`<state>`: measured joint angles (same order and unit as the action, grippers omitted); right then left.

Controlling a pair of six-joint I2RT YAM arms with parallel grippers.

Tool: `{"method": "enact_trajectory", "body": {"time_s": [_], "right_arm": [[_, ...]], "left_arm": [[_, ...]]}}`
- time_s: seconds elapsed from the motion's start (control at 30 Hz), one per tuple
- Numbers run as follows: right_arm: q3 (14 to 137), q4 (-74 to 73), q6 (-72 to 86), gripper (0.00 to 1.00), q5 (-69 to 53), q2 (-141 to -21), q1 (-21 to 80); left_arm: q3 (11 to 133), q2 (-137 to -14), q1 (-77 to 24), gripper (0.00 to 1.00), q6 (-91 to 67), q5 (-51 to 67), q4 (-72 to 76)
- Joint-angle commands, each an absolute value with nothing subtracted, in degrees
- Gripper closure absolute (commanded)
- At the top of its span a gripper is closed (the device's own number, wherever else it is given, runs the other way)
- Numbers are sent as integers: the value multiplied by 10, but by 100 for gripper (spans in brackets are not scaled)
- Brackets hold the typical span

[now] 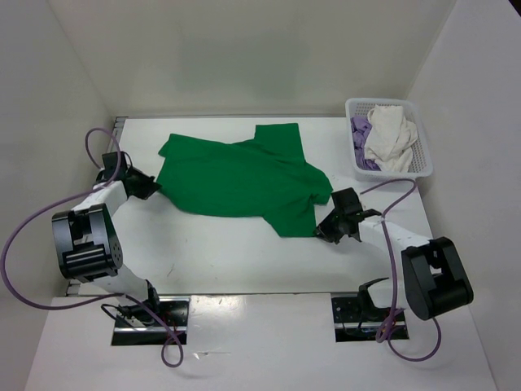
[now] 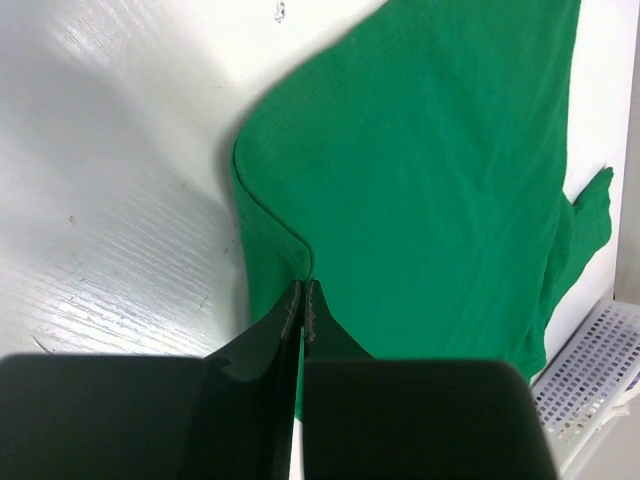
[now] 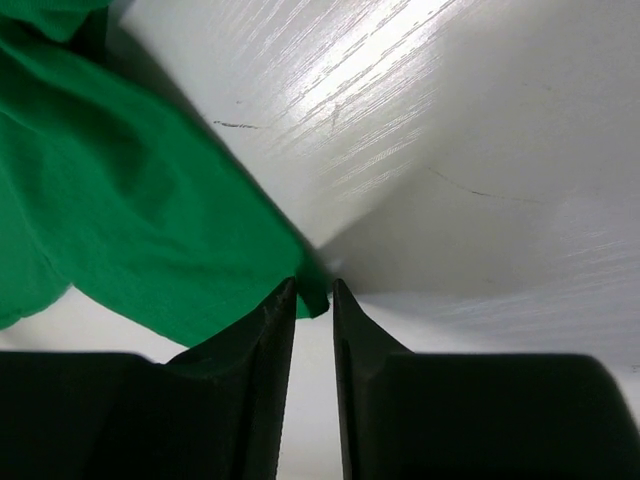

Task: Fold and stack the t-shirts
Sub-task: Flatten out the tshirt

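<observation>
Nearest me, both claws sit at the edges of the green t-shirt [image 1: 244, 179], which lies spread, a bit rumpled, across the middle of the surface [image 1: 220, 261]. The left claw [image 2: 303, 285] is pinched tight on a fold at the shirt's left edge, at the left of the overhead view. The right claw [image 3: 314, 285] is at the shirt's lower right corner. Its jaws stand narrow with a clear gap, and the tip of the corner lies between them. I judge it not clamped yet.

On progress, I'd call this the very start. No shirt shows a finished fold, and there is no stack anywhere. The green one is only laid out for its first fold.

Farther back, in the upper right of the overhead view, the white mesh basket [image 1: 425, 151] holds the other two. The white t-shirt [image 1: 389, 138] is bunched on top, spilling toward the basket's right side. The lavender t-shirt [image 1: 359, 130] is crumpled under it along the left side. Both are left to pull out, fold and stack.
</observation>
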<state>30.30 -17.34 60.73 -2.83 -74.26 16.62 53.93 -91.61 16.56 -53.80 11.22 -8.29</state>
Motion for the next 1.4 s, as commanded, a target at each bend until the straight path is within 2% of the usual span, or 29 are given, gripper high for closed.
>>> {"method": "enact_trajectory", "body": {"time_s": [0.0,0.03,0.1,0.13,0.37,0.53,0.73,0.77,0.93,1.03,1.17,1.3,1.37], "right_arm": [[313,-174,601,74,-23,-749,168],[313,-174,601,77,-29,-755,168],[313,-174,596,90,-29,-760,168],[325,-186,596,100,-29,-765,168],[453,-301,563,100,6,-683,168],[661,-411,515,100,40,-649,168],[957,-549,435,100,118,-665,168],[1048,-579,425,100,128,-677,168],[1350,-612,379,100,140,-746,168],[1463,-614,374,100,127,-787,173],[1507,-597,362,100,121,-848,173],[1471,-556,351,100,72,-920,142],[1414,-496,339,100,48,-945,127]], "left_arm": [[531,-895,166,100,-534,122,-60],[524,-895,166,100,-534,122,-60],[524,-895,166,100,-540,122,-54],[518,-895,160,100,-540,122,-54],[545,-832,99,100,-514,99,-94],[653,-767,89,100,-482,135,-173],[833,-737,126,100,-469,162,-264],[858,-737,140,100,-469,171,-265],[1047,-750,156,100,-475,169,-324],[1107,-762,156,100,-469,149,-341],[1142,-791,156,100,-463,135,-334],[1065,-803,156,100,-463,127,-289],[1031,-823,156,100,-463,127,-264]]}}
